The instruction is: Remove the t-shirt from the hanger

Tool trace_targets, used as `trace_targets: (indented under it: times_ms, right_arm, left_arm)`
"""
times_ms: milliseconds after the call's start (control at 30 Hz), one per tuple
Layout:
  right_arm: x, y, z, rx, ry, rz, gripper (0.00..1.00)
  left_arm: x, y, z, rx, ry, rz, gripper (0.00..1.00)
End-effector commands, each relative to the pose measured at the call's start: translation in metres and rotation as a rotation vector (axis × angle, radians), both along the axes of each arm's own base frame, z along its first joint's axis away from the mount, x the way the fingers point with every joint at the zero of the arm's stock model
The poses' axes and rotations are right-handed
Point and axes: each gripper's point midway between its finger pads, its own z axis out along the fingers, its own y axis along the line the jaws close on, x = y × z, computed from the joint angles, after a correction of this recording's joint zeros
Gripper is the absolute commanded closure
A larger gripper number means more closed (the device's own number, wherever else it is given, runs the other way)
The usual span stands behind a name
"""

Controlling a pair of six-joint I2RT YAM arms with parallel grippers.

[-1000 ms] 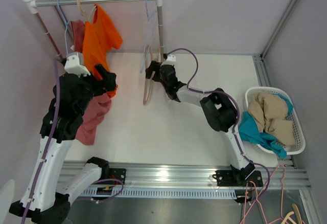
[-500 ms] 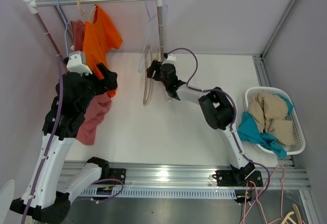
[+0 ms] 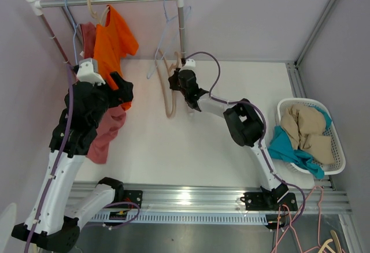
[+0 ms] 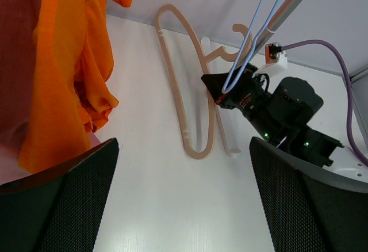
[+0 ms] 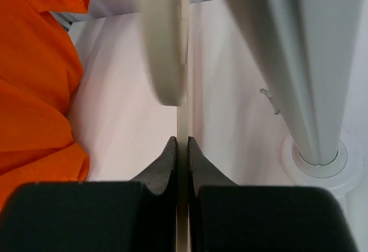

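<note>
A white desk under pale walls, with a clothes rail across the far left. My right gripper is pinched tight on the thin edge of an empty pale hanger, just beside the rail's post. My left gripper stands wide apart, holding nothing, close against the orange t-shirt, which hangs from the rail on its own hanger. The cloth looks light and limp; I judge the hem or a shoulder the best hold. Open desk lies toward me, but the post and a dark red garment crowd the sides.
</note>
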Motion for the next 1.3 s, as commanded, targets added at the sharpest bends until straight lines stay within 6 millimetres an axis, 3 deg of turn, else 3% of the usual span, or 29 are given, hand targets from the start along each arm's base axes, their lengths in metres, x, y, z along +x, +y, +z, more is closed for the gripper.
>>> trace_targets:
  times_ms: [0,200,233,267,300,333,367,400,433,500,533,600,700,833,867,900,967,1033,1100,1133,1200,1233,1267]
  right_arm:
    - [-0.002,0.013,0.042,-0.016,-0.102,0.012,1.00]
    - [-0.027,0.022,0.075,-0.168,-0.140,0.008,1.00]
    - [-0.035,0.020,0.068,-0.202,-0.110,0.011,1.00]
    - [-0.042,0.016,0.084,-0.199,-0.120,-0.009,1.00]
    - [-0.053,0.018,0.087,-0.201,-0.115,-0.006,1.00]
    - [-0.066,0.014,0.072,-0.232,-0.079,-0.006,1.00]
    - [-0.076,0.010,0.089,-0.195,-0.073,-0.017,1.00]
    - [-0.089,0.011,0.090,-0.189,-0.057,-0.028,1.00]
    - [-0.103,0.004,0.072,-0.220,-0.005,-0.029,1.00]
    - [-0.129,-0.008,0.079,-0.191,0.060,-0.083,1.00]
    - [-0.143,-0.015,0.065,-0.208,0.096,-0.092,1.00]
    - [-0.167,-0.025,0.071,-0.163,0.151,-0.137,1.00]
    - [-0.208,-0.035,0.059,-0.224,0.196,-0.194,1.00]
    - [-0.262,-0.016,0.064,-0.247,0.190,-0.113,1.00]
    - [-0.284,-0.002,0.065,-0.257,0.182,-0.058,1.00]
    - [-0.294,0.005,0.068,-0.260,0.171,-0.036,1.00]
    - [-0.321,0.027,0.076,-0.278,0.126,0.065,1.00]
    - [-0.328,0.044,0.100,-0.256,0.081,0.081,1.00]
    - [-0.327,0.051,0.108,-0.313,0.033,0.074,1.00]
    - [-0.325,0.060,0.134,-0.277,0.006,0.076,1.00]
    - [-0.317,0.067,0.153,-0.292,-0.050,0.077,1.00]
    - [-0.313,0.072,0.183,-0.247,-0.081,0.070,1.00]
    - [-0.306,0.078,0.186,-0.255,-0.094,0.067,1.00]
  left_arm:
    - [0.001,0.004,0.006,-0.010,-0.027,0.018,0.01]
    - [0.001,0.004,-0.001,-0.008,0.001,0.021,0.02]
    - [0.001,0.004,-0.006,-0.007,0.014,0.023,0.02]
    - [0.000,0.004,-0.010,-0.005,0.025,0.024,0.02]
    - [-0.002,0.005,-0.012,-0.011,0.031,0.027,0.02]
    - [-0.003,0.006,-0.022,-0.008,0.052,0.033,0.02]
    - [-0.005,0.007,-0.024,-0.010,0.050,0.035,0.02]
    - [-0.007,0.007,-0.026,-0.012,0.049,0.038,0.02]
    - [-0.013,0.010,-0.034,-0.011,0.051,0.045,0.02]
    - [-0.020,0.011,-0.044,-0.008,0.062,0.040,0.02]
    - [-0.029,0.013,-0.041,-0.014,0.043,0.037,0.02]
    - [-0.037,0.015,-0.040,-0.008,0.026,0.031,0.02]
    - [-0.053,0.022,-0.041,0.009,0.008,0.041,0.02]
    - [-0.068,0.034,-0.034,0.022,-0.011,0.076,0.00]
    - [-0.072,0.035,-0.033,0.022,-0.007,0.077,0.01]
    - [-0.075,0.036,-0.025,0.013,-0.021,0.082,0.00]
    - [-0.081,0.037,-0.026,0.008,0.002,0.085,0.00]
    - [-0.089,0.041,-0.017,-0.007,-0.010,0.100,0.01]
    - [-0.099,0.044,-0.010,-0.030,-0.025,0.106,0.01]
    - [-0.103,0.045,-0.007,-0.039,-0.037,0.109,0.01]
    - [-0.114,0.049,0.002,-0.060,-0.065,0.121,0.01]
    - [-0.120,0.053,0.006,-0.065,-0.085,0.135,0.01]
    - [-0.124,0.055,0.008,-0.068,-0.094,0.139,0.01]
